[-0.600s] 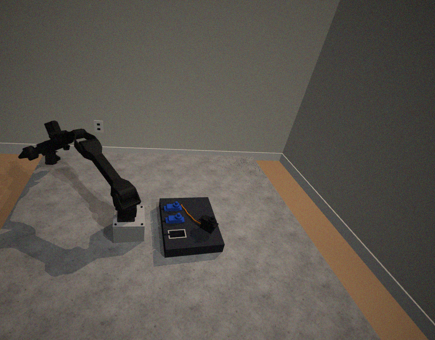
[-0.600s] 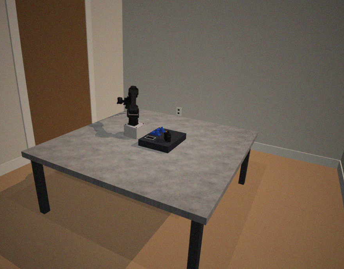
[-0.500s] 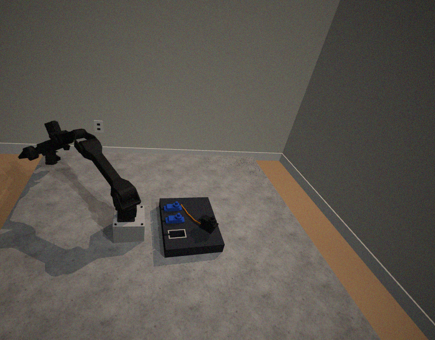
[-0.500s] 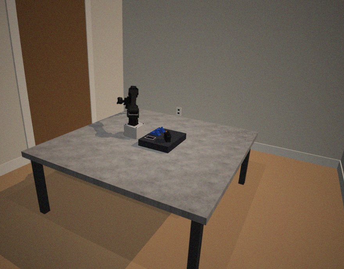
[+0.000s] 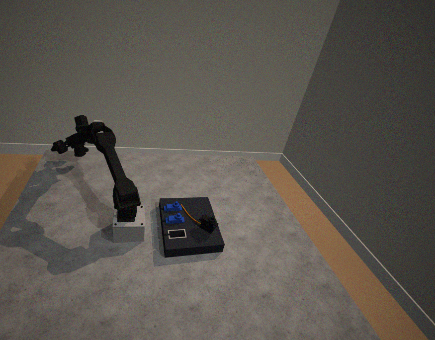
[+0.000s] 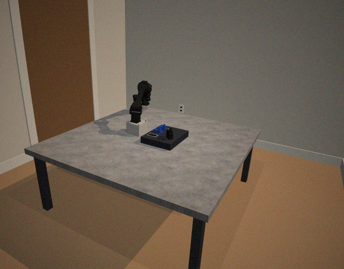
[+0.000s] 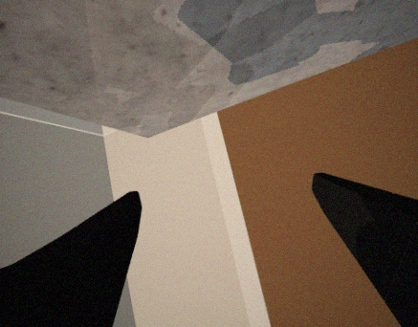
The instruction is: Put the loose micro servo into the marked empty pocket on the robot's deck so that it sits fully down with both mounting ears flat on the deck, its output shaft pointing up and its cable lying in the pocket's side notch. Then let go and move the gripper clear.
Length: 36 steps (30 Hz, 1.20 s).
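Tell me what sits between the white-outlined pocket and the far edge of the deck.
Two blue servos, seated one behind the other, fill that stretch of the deck beyond the pocket; the top view shows it.

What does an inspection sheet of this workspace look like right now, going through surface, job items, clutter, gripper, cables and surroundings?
Surface: grey mottled table, arm base block on it.
Job's things: black loose servo lies on the dark deck, outside the white-outlined pocket, which is unfilled; two blue servos seated.
Clutter: nothing seen.
Gripper: gripper open, holding nothing, raised far from the deck, aimed at the wall.
Cables: orange cable curves from the loose servo across the deck.
Surroundings: grey walls, brown door panel, wall outlet.
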Motion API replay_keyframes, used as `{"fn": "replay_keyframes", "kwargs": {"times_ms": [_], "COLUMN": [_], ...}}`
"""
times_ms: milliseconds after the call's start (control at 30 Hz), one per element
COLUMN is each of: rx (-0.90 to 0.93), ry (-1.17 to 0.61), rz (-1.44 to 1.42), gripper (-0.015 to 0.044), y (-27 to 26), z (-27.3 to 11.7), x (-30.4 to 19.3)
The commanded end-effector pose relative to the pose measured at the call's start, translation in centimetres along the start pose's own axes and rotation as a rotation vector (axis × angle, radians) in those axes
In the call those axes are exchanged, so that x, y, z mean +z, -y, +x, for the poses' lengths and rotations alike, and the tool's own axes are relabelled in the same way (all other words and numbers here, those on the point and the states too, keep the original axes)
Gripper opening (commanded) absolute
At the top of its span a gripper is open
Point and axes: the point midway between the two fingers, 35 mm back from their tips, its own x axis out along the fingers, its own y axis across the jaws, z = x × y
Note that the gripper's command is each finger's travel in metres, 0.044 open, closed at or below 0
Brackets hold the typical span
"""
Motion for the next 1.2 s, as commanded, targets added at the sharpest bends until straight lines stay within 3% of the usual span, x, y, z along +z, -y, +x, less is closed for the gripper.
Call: {"fn": "replay_keyframes", "kwargs": {"times_ms": [0,367,567,867,1167], "rx": [0.059,0.263,0.373,0.470,0.555], "ry": [0.020,0.129,0.221,0.363,0.541], "rz": [-0.034,-0.126,-0.135,-0.123,-0.099], "gripper": [0.0440,0.0440,0.0440,0.0440,0.0440], "y": [-2.5,-10.7,-14.5,-16.2,-14.6], "z": [-2.9,-13.7,-21.9,-34.2,-46.7], "x": [0.7,5.3,9.4,16.1,23.4]}}
